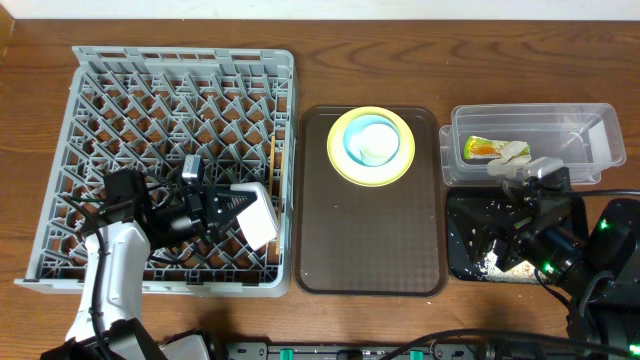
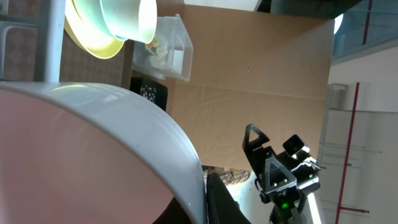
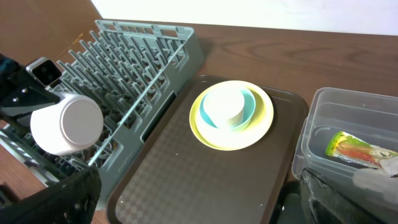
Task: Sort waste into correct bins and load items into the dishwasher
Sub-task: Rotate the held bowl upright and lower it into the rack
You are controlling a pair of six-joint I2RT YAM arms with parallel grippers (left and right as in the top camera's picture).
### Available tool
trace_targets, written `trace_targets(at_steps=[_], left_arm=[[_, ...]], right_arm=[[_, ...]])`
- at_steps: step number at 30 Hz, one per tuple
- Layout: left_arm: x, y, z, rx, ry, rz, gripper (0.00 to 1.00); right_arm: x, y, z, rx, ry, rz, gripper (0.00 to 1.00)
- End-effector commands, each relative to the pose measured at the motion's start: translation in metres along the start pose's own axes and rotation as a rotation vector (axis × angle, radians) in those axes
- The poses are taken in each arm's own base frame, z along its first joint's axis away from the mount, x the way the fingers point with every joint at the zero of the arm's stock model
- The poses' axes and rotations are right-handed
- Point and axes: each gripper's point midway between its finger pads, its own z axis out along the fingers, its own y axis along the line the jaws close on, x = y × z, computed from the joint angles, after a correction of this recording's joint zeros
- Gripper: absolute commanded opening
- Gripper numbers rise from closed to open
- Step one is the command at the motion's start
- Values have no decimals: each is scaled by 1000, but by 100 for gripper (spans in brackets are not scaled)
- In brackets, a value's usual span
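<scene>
Gripping the white bowl (image 1: pixel 258 214) tipped sideways, the left claw (image 1: pixel 240 208) hung over the dish rack (image 1: pixel 150 90), likely to slot it between pegs; the right claw (image 1: pixel 505 215) was open.

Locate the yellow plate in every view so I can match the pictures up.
Overhead: yellow plate sits upper centre, at the far end of the brown tray.
Left wrist: top left corner, cut off by the frame edge.
Right wrist: centre of the picture, on the brown tray.
Shared landmark: the clear tub, seen beside the plate in the left wrist and right wrist views too.
</scene>
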Motion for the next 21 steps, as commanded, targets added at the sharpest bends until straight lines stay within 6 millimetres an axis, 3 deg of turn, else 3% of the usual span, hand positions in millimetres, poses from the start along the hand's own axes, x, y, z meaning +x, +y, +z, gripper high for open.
trace_targets(at_steps=[1,21], left_arm=[[-1,-2,-1,22,-2,-14,8],[-9,-4,-1,24,-5,-110,8]], right_arm=[[-3,4,-2,-5,-8,-23,99],[-3,4,-2,-5,-8,-23,99]])
